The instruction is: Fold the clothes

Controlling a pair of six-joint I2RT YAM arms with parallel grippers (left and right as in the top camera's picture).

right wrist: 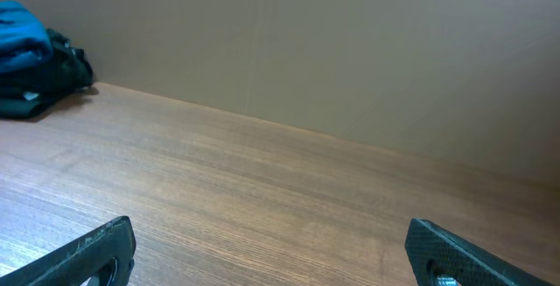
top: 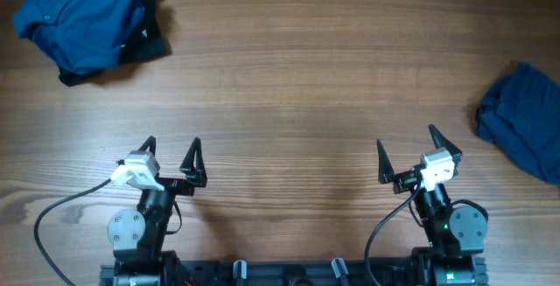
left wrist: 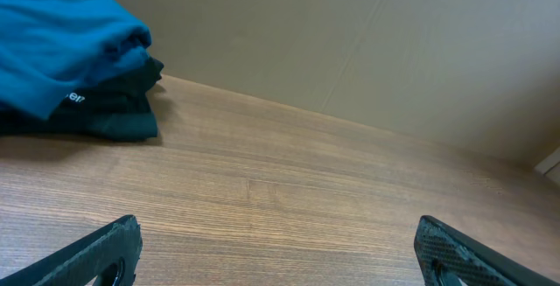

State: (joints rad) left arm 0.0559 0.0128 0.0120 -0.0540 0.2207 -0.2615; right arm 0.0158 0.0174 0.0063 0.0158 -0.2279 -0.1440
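Both wide open, holding nothing: left gripper (top: 171, 150), right gripper (top: 406, 142). Bright blue shirt (top: 74, 15) heaped on dark garment (top: 150, 43), well ahead and to the left of left gripper. Crumpled blue garment (top: 525, 120) ahead-right of right gripper, cut off by frame edge. Bare wooden table (top: 289, 85) between grippers.

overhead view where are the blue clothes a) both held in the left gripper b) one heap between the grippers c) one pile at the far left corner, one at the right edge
c: one blue pile lies at the far left corner, another blue garment at the right edge.
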